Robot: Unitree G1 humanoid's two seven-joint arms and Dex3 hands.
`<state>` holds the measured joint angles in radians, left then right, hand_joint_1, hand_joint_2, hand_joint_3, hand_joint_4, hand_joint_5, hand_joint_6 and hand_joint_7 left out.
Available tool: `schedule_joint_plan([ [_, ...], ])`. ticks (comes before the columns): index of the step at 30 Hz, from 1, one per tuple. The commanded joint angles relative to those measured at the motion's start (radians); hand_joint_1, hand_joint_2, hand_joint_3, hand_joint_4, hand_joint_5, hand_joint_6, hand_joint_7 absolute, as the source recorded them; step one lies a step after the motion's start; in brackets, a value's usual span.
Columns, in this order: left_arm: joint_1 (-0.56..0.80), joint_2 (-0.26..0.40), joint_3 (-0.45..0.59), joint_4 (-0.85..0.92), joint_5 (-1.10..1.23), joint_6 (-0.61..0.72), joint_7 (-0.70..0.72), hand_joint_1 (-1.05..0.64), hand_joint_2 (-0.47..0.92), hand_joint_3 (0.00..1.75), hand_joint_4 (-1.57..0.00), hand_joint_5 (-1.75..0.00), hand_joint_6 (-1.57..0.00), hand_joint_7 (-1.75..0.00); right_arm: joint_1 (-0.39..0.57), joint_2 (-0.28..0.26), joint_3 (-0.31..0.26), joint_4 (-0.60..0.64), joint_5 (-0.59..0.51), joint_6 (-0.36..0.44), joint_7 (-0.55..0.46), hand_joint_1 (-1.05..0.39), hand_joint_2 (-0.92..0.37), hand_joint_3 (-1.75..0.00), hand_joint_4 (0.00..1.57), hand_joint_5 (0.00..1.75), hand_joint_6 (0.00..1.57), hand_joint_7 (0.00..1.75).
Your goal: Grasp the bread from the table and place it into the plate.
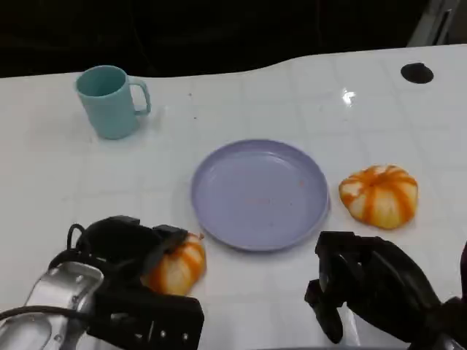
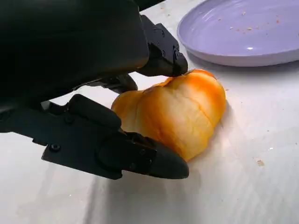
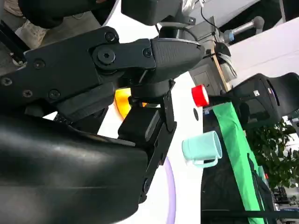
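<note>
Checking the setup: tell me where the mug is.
In the head view the teal mug stands upright at the table's far left, beyond and left of the purple plate, apart from it.

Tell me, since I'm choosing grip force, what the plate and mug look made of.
The round lavender plate looks like smooth, slightly glossy plastic, possibly melamine: it has a uniform colour and a soft highlight in the left wrist view. The teal handled mug looks like matte plastic, with even colour and no sharp glints.

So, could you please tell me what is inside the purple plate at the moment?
The purple plate holds only a few small crumbs; no bread is in it. One bread lies beside it at the left hand, another bread on its other side.
</note>
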<state>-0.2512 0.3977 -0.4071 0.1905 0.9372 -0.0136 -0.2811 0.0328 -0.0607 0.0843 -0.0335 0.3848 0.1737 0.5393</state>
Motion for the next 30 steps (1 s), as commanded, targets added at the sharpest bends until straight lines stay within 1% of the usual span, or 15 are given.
schedule_joint_plan([
  [1, 0.001, 0.0, -0.011, 0.108, -0.045, -0.045, 0.093, -0.63, 0.92, 0.07, -0.32, -0.35, -0.32, -0.03, 0.006, -0.01, -0.011, -0.015, 0.005, 0.002, -0.001, -0.93, -0.92, -0.35, 1.27, 1.62, 1.1, 1.52],
  [3, -0.006, 0.002, -0.009, 0.164, -0.071, -0.102, 0.175, -0.44, 0.92, 0.08, -0.38, -0.36, -0.42, -0.06, 0.007, -0.011, -0.012, -0.017, 0.006, 0.002, -0.001, -0.93, -0.92, -0.35, 1.27, 1.62, 1.1, 1.52],
  [4, -0.01, 0.004, -0.007, 0.192, -0.082, -0.133, 0.226, -0.34, 0.92, 0.13, -0.5, -0.44, -0.55, -0.1, 0.008, -0.01, -0.013, -0.017, 0.007, 0.0, 0.0, -0.93, -0.92, -0.35, 1.27, 1.62, 1.1, 1.52],
  [7, -0.022, 0.001, -0.001, 0.258, -0.102, -0.189, 0.349, -0.26, 0.92, 0.37, -0.72, -0.96, -0.97, -0.14, 0.008, -0.012, -0.014, -0.02, 0.008, 0.001, 0.001, -0.93, -0.92, -0.35, 1.28, 1.62, 1.1, 1.52],
  [8, -0.028, 0.001, -0.003, 0.277, -0.103, -0.201, 0.38, -0.27, 0.92, 0.48, -0.79, -1.19, -1.1, -0.23, 0.008, -0.013, -0.015, -0.019, 0.009, 0.0, 0.003, -0.93, -0.92, -0.35, 1.28, 1.61, 1.1, 1.52],
  [9, -0.033, 0.001, -0.007, 0.292, -0.101, -0.211, 0.406, -0.29, 0.92, 0.5, -0.8, -1.41, -1.11, -0.44, 0.007, -0.014, -0.016, -0.017, 0.009, -0.002, 0.005, -0.93, -0.92, -0.35, 1.28, 1.61, 1.1, 1.52],
  [10, -0.037, 0.002, -0.01, 0.307, -0.098, -0.222, 0.437, -0.29, 0.92, 0.49, -0.81, -1.61, -0.95, -0.96, 0.007, -0.014, -0.017, -0.016, 0.012, -0.002, 0.007, -0.93, -0.92, -0.35, 1.28, 1.61, 1.1, 1.52],
  [11, -0.041, 0.002, -0.013, 0.318, -0.095, -0.229, 0.46, -0.29, 0.92, 0.49, -0.83, -1.68, -0.84, -1.28, 0.007, -0.014, -0.018, -0.016, 0.013, -0.001, 0.009, -0.93, -0.92, -0.35, 1.28, 1.61, 1.1, 1.52],
  [13, -0.045, 0.003, -0.019, 0.328, -0.093, -0.235, 0.486, -0.29, 0.92, 0.51, -0.82, -1.73, -0.7, -1.61, 0.007, -0.015, -0.02, -0.018, 0.016, 0.004, 0.009, -0.93, -0.92, -0.35, 1.28, 1.61, 1.1, 1.52],
  [15, -0.044, 0.007, -0.023, 0.315, -0.092, -0.23, 0.492, -0.28, 0.92, 0.52, -0.83, -1.74, -0.67, -1.71, 0.009, -0.018, -0.021, -0.025, 0.015, 0.008, 0.006, -0.93, -0.92, -0.35, 1.28, 1.61, 1.1, 1.52],
  [21, -0.034, 0.03, -0.034, 0.242, -0.064, -0.197, 0.487, -0.28, 0.88, 0.57, -0.83, -1.75, -0.65, -1.71, 0.015, -0.022, -0.023, -0.031, 0.02, 0.01, 0.011, -0.93, -0.92, -0.35, 1.28, 1.61, 1.1, 1.52],
  [25, -0.016, 0.055, -0.029, 0.137, -0.031, -0.127, 0.423, -0.31, 0.86, 0.54, -0.78, -1.73, -0.79, -1.24, 0.02, -0.022, -0.022, -0.042, 0.018, 0.013, 0.006, -0.92, -0.92, -0.36, 1.28, 1.61, 1.1, 1.52],
  [26, -0.011, 0.061, -0.026, 0.111, -0.026, -0.11, 0.405, -0.31, 0.88, 0.48, -0.79, -1.67, -0.85, -1.04, 0.02, -0.023, -0.023, -0.043, 0.02, 0.017, 0.007, -0.92, -0.92, -0.36, 1.28, 1.61, 1.1, 1.53],
  [28, -0.001, 0.072, -0.017, 0.057, -0.016, -0.071, 0.369, -0.3, 0.91, 0.41, -0.81, -1.59, -0.93, -0.79, 0.021, -0.023, -0.023, -0.043, 0.021, 0.019, 0.01, -0.91, -0.92, -0.36, 1.28, 1.61, 1.1, 1.53],
  [30, 0.01, 0.08, -0.004, 0.0, -0.006, -0.032, 0.337, -0.3, 0.92, 0.37, -0.79, -1.64, -0.97, -0.72, 0.022, -0.022, -0.02, -0.042, 0.016, 0.012, 0.01, -0.91, -0.92, -0.36, 1.27, 1.61, 1.09, 1.53],
])
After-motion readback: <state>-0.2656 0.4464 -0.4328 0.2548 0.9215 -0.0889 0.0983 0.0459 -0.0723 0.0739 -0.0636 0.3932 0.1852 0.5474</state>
